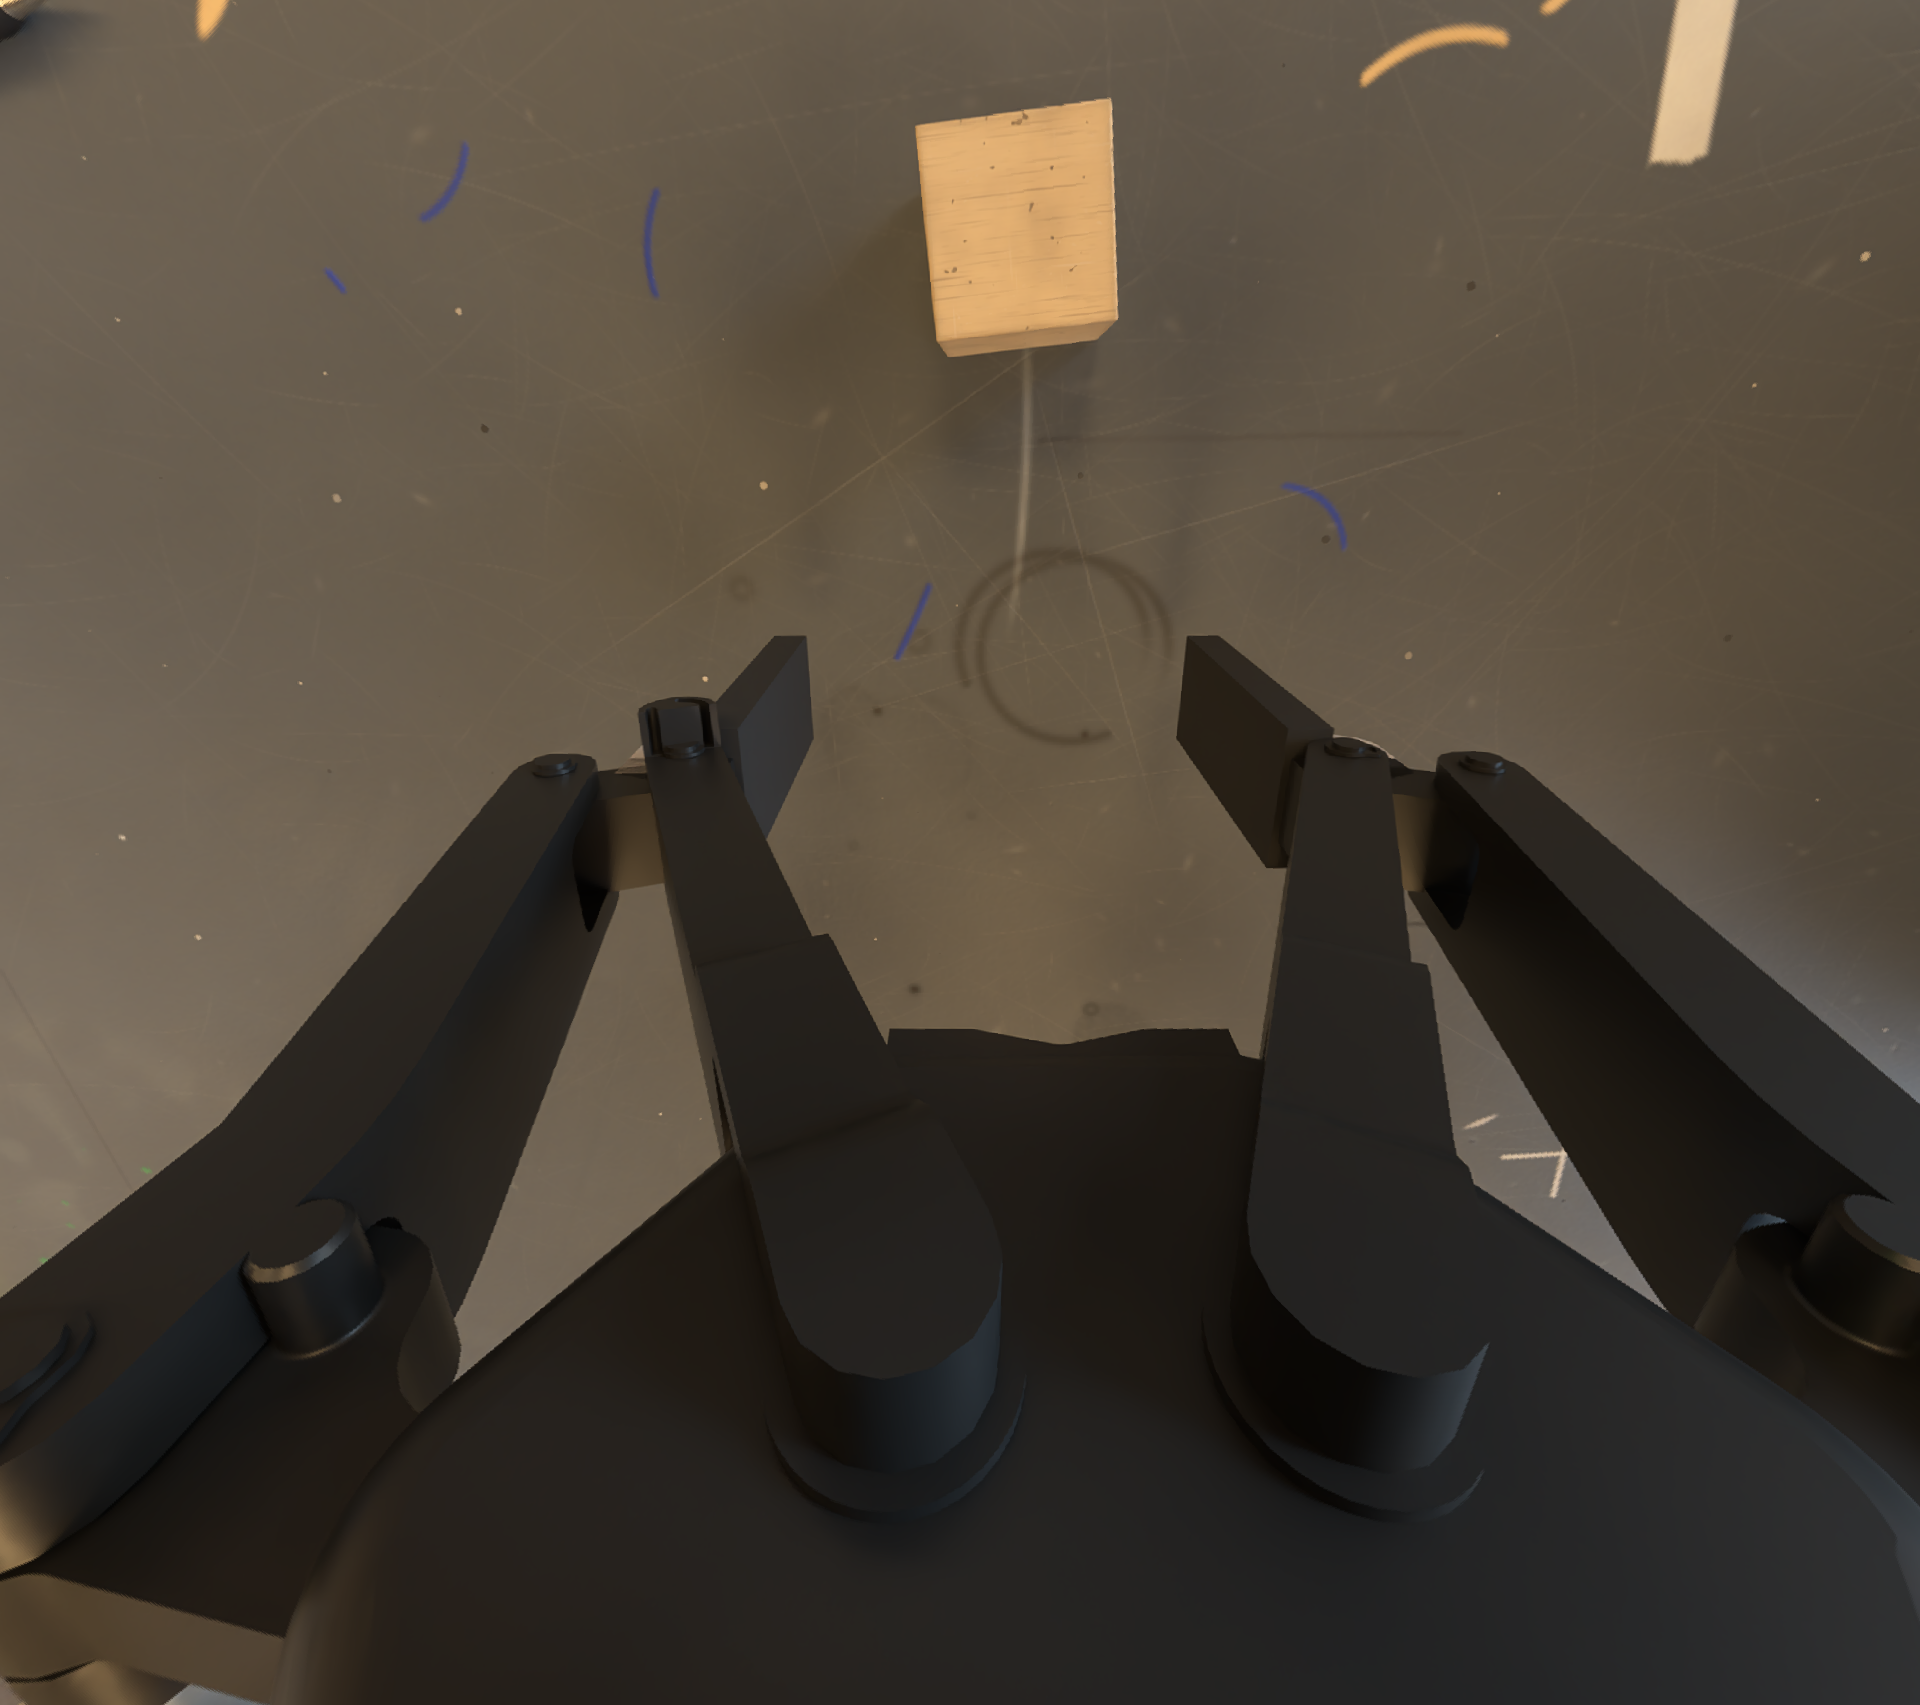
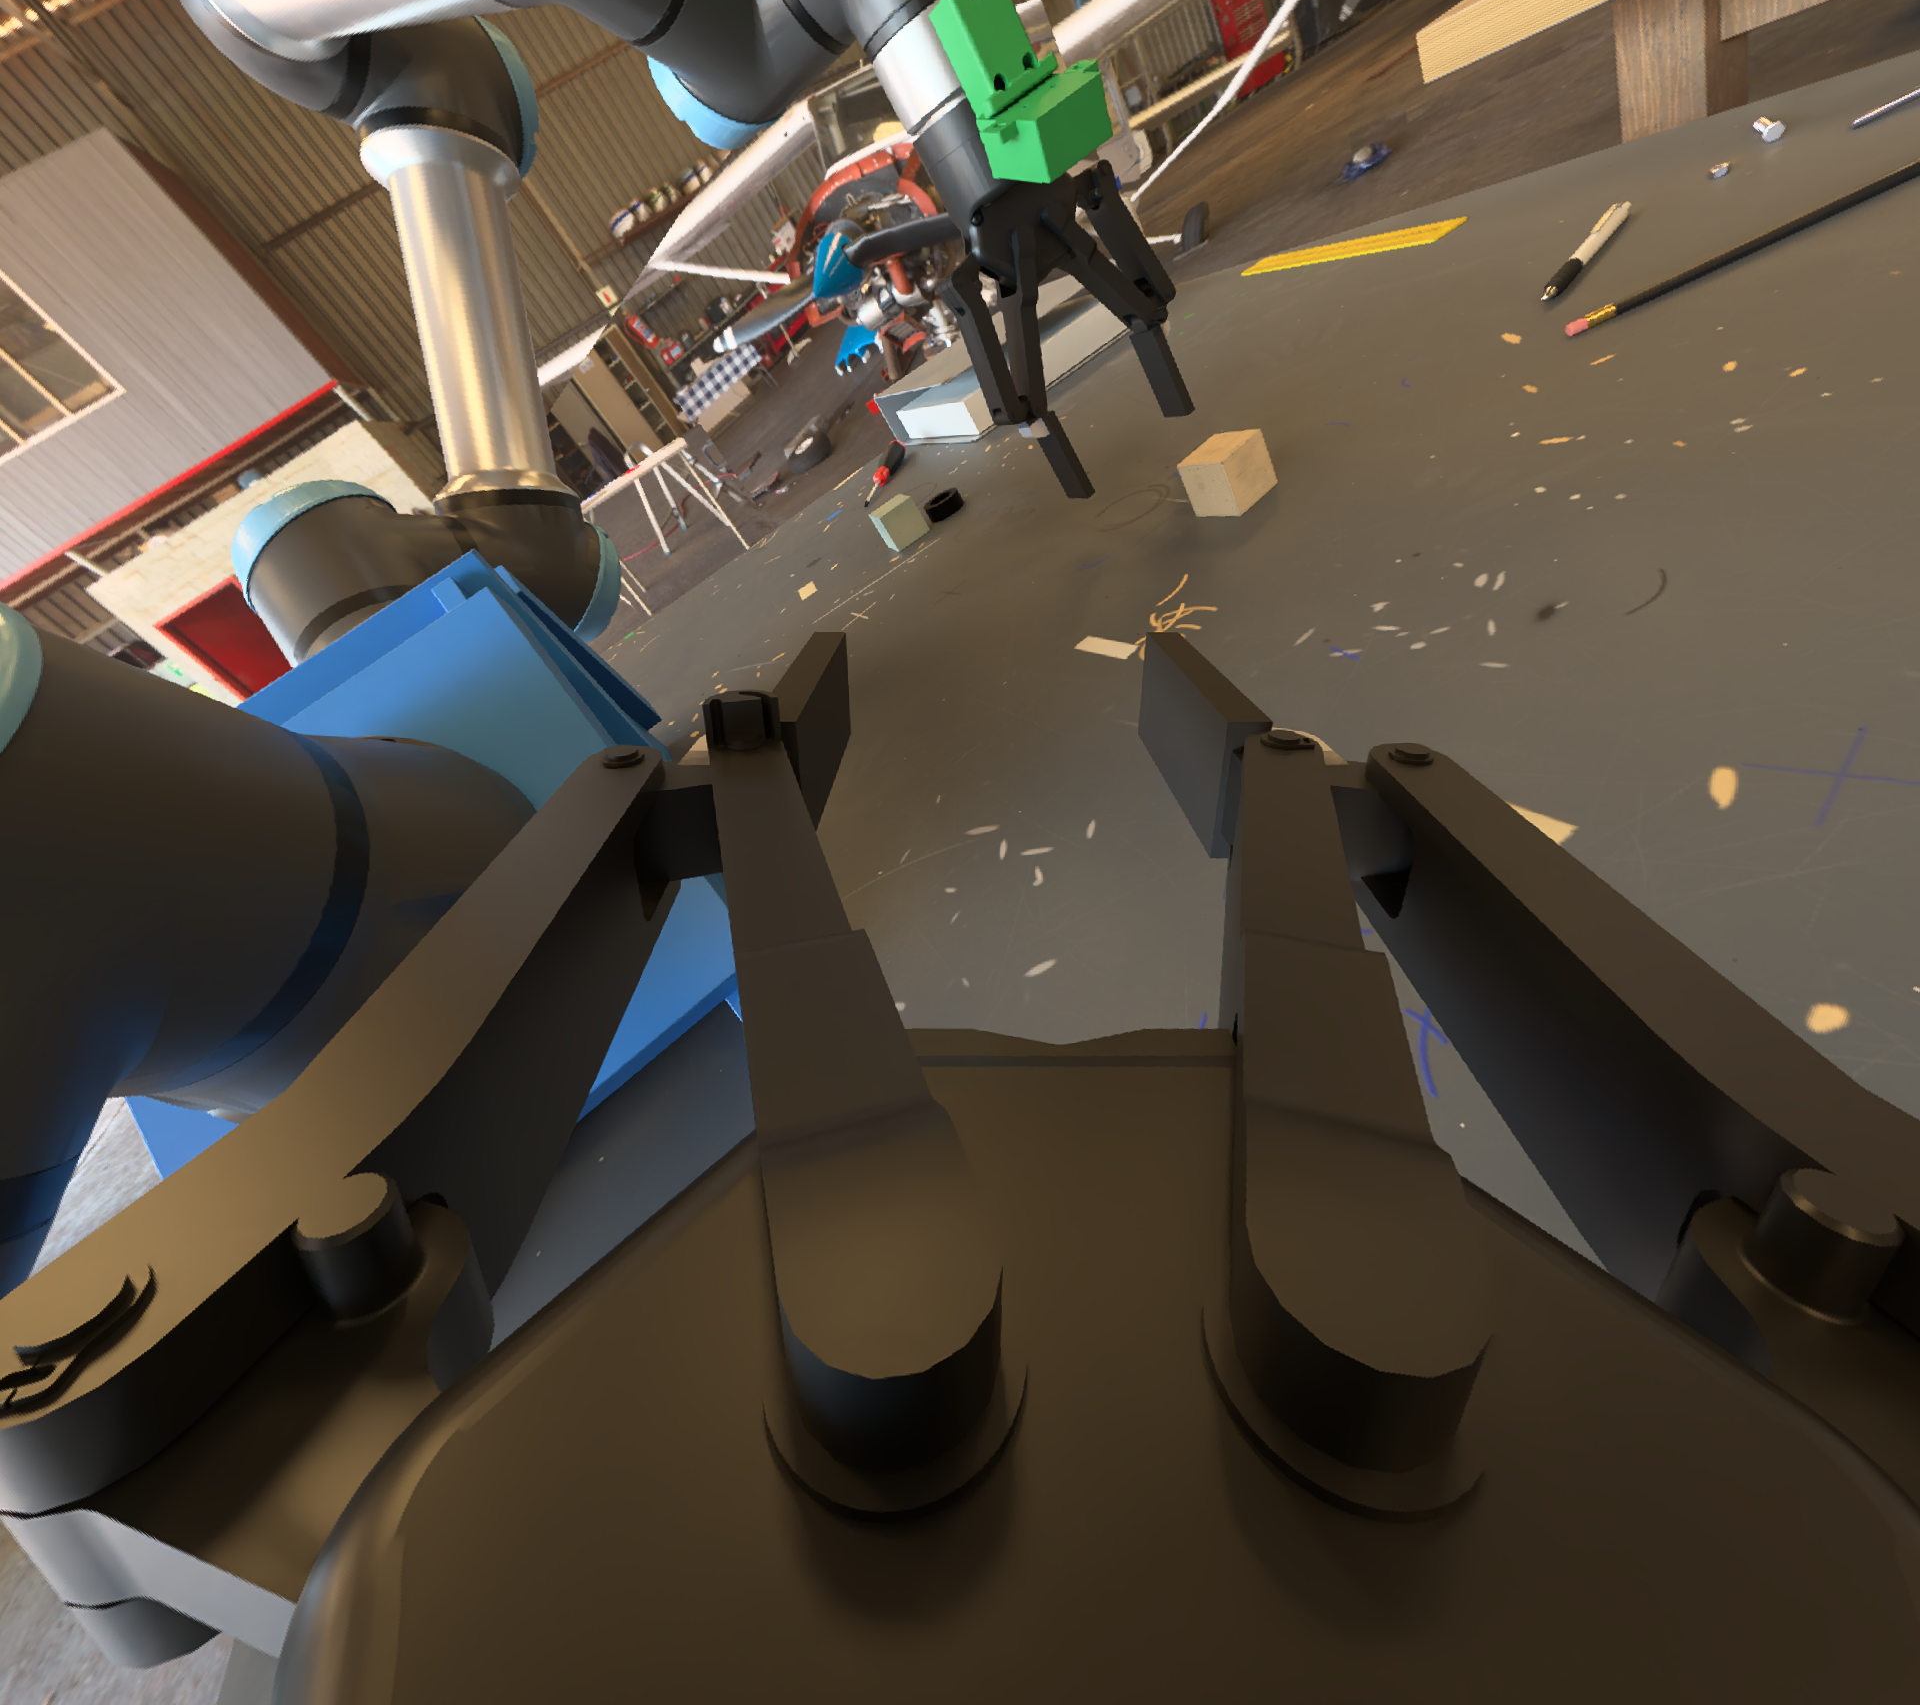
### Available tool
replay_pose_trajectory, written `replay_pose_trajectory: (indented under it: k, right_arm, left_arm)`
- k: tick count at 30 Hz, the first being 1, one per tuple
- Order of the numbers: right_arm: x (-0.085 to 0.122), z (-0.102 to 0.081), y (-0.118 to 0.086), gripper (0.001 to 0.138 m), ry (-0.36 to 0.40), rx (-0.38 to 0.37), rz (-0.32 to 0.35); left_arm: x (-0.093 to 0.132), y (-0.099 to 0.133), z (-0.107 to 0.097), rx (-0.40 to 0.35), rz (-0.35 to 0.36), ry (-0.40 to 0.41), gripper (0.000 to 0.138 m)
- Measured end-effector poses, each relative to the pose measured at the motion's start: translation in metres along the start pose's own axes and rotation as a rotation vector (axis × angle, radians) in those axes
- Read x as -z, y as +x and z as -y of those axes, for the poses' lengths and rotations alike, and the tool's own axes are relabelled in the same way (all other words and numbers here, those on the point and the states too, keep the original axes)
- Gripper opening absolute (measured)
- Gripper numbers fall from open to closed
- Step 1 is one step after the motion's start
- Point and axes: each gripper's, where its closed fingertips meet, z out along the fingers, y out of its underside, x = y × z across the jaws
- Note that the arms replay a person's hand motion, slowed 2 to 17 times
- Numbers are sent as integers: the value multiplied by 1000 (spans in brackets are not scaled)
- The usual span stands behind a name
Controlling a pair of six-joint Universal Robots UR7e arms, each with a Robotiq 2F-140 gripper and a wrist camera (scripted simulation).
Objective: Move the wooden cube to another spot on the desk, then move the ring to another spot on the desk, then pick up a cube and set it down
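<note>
Hovering above the desk [image 1: 416,512], the left gripper [image 1: 995,668] spreads its fingers wide and empty, the wooden cube [image 1: 1023,227] resting at twelve o'clock just ahead. Step one, I'd say: next, advance and drop to straddle it. The right gripper [image 2: 992,679] waits open, empty too.

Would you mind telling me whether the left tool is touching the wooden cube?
Apart. The left wrist view shows bare desk between the open left tool and the wooden cube.
</note>
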Motion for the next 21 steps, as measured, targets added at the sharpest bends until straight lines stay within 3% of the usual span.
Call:
replay_pose_trajectory:
  k: [14, 21]
  right_arm:
    - [-2, 2, -3, 75, -10, 8, -6]
    - [-1, 2, -3, 75, -8, 6, -13]
  left_arm:
    - [-11, 2, -2, 21, -37, -29, 65]
    - [-11, 1, 0, 66, -52, -19, 62]
